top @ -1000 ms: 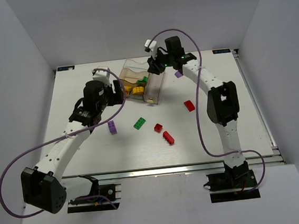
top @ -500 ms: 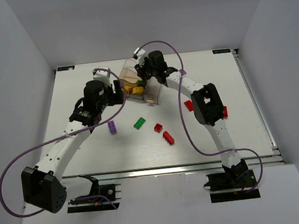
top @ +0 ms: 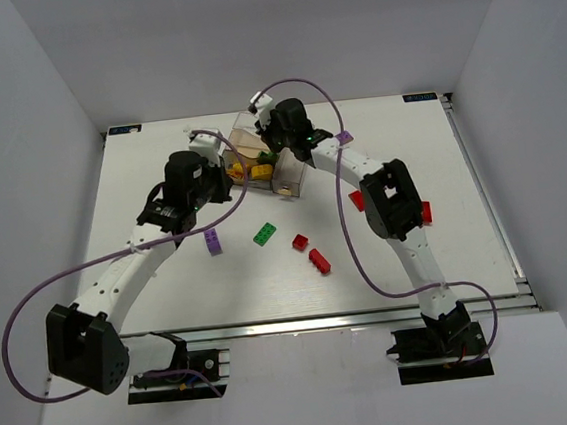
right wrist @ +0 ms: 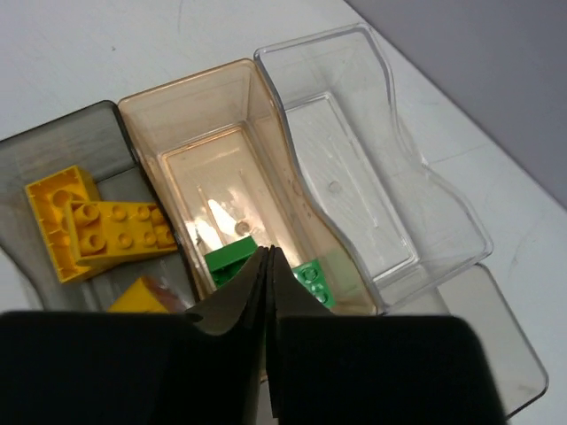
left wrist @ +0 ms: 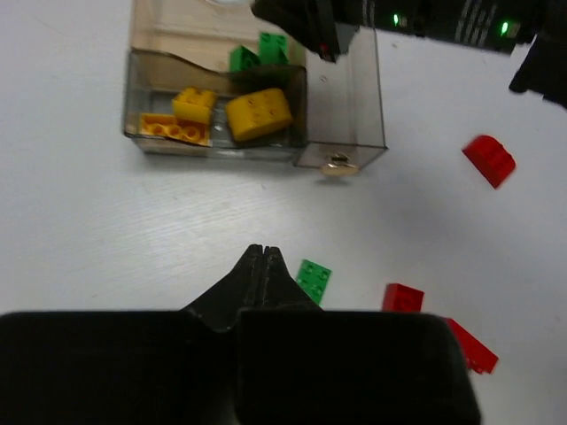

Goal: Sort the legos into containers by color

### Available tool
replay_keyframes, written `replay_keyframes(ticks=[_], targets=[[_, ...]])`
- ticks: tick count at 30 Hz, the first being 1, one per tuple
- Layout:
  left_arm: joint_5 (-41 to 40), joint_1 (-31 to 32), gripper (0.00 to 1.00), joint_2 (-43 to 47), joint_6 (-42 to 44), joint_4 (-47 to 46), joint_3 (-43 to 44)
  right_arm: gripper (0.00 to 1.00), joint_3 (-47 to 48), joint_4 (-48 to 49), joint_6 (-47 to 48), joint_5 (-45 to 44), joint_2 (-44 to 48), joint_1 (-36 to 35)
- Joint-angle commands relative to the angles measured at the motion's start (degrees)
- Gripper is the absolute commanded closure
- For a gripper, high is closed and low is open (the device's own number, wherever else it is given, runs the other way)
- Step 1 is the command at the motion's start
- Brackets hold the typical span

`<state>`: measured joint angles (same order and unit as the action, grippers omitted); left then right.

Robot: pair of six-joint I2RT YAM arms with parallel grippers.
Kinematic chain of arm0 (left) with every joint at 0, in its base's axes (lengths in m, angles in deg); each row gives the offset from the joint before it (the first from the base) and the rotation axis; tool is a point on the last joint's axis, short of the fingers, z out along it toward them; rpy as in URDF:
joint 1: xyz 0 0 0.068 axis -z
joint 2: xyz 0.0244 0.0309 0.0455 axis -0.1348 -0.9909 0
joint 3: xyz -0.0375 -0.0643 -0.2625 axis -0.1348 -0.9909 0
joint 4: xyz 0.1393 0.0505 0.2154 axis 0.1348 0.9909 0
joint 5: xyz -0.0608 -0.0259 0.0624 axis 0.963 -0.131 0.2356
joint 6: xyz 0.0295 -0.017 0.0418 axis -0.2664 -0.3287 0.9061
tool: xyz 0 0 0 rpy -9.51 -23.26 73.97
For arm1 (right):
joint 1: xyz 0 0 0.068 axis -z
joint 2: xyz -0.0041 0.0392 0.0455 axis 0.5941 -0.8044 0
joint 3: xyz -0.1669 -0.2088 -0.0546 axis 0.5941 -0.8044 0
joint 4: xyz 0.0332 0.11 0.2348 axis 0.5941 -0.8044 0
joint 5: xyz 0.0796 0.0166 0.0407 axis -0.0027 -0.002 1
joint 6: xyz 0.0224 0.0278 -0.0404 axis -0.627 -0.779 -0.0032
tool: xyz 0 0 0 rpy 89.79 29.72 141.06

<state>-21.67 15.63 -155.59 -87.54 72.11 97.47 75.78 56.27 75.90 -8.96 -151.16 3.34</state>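
Looking down from above, the left gripper [top: 222,172] sits just beside the near-left side of the box [top: 296,177], and the right gripper [top: 270,152] hangs over the box's middle. From up here I cannot tell how either pair of jaws stands. Behind the left gripper, toward its base, a purple brick [top: 212,242] lies on the table [top: 170,284]. To the right of that brick are a loose green brick [top: 265,234], a small red brick [top: 299,242] and a longer red brick [top: 319,260], all apart from one another.

From the left wrist, the left gripper [left wrist: 263,257] has its tips pressed together with nothing between them. Straight ahead of the tips and apart from them stands the box, and yellow bricks [left wrist: 258,113] lie in its nearest gray compartment [left wrist: 142,88]. Green bricks [left wrist: 244,60] lie in the section beyond. The loose green brick lies just right of the tips, and the small red brick is farther right.

From the right wrist, the right gripper [right wrist: 268,258] shows its fingers closed to a thin seam, and nothing is visible in their grasp. It hangs above the amber compartment [right wrist: 186,115], where the green bricks lie on the floor on either side of the tips. Left of the tips the yellow bricks lie in the gray compartment. Right of the tips is a clear compartment [right wrist: 354,177].
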Motion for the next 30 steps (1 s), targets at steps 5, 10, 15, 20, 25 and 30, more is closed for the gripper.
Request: replay_keyframes(ticks=[5,10,15,20,25,30], targets=[[17.2,0.7,0.97,-5.3,2.7,4.8,1.6,1.00,-12.8,-8.5,-12.8,17.2,20.7,4.5],[18.2,1.2,0.56,-11.9,0.0,10.9,2.6,1.00,-26.1,-18.9,-9.2,33.0,33.7,9.4],[8.0,3.1,0.23,-16.8,-9.0,16.7,3.3,0.88,-43.0,-20.5,-7.6,35.5,46.2,12.4],[9.6,4.8,0.16,-18.9,-8.1,14.0,5.0,0.38,-51.4,-17.2,-7.4,37.5,56.7,16.7],[20.8,5.5,0.29,-23.4,10.1,16.0,10.4,0.38,-56.3,-13.1,-7.6,41.8,63.7,20.2],[17.9,6.1,0.37,-31.6,19.3,23.3,16.9,0.40,-56.6,-12.5,-8.3,45.7,65.2,24.6]])
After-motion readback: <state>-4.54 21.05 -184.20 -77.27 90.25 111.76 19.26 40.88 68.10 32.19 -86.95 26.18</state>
